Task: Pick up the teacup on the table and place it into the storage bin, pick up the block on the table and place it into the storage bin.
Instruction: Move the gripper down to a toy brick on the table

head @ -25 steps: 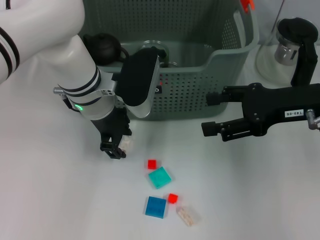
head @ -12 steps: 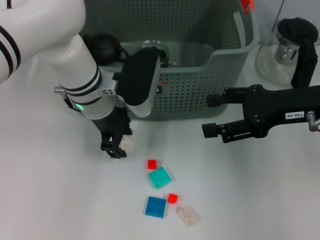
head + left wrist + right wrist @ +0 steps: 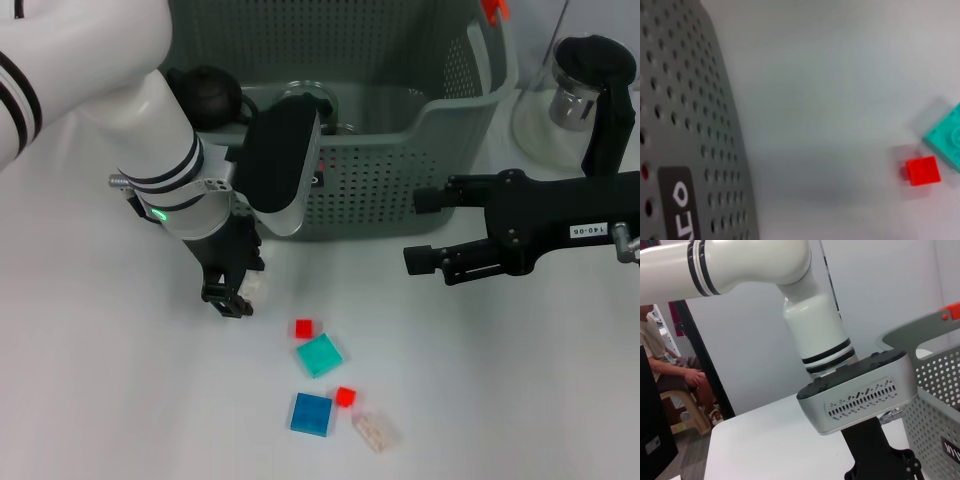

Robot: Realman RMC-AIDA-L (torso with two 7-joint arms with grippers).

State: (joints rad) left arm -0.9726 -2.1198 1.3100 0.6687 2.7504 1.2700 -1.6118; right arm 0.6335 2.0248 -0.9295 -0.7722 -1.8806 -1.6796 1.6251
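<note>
My left gripper (image 3: 238,293) is low over the table in front of the storage bin (image 3: 440,130), shut on a small clear block (image 3: 257,286). More blocks lie to its right: a small red one (image 3: 303,327), a teal one (image 3: 319,354), another red one (image 3: 345,396), a blue one (image 3: 311,414) and a clear one (image 3: 376,432). The left wrist view shows the bin wall (image 3: 690,125), the red block (image 3: 923,170) and the teal block (image 3: 947,137). A glass rim that looks like the teacup (image 3: 300,90) shows inside the bin. My right gripper (image 3: 424,230) hangs open and empty beside the bin's right front.
A black round object (image 3: 205,95) sits at the bin's left, behind my left arm. At the back right, a glass vessel with a black lid (image 3: 585,80) stands on a glass dish. A person sits in the background of the right wrist view.
Almost nothing: my left gripper with the clear block is still in the same place. The right arm has not moved.
</note>
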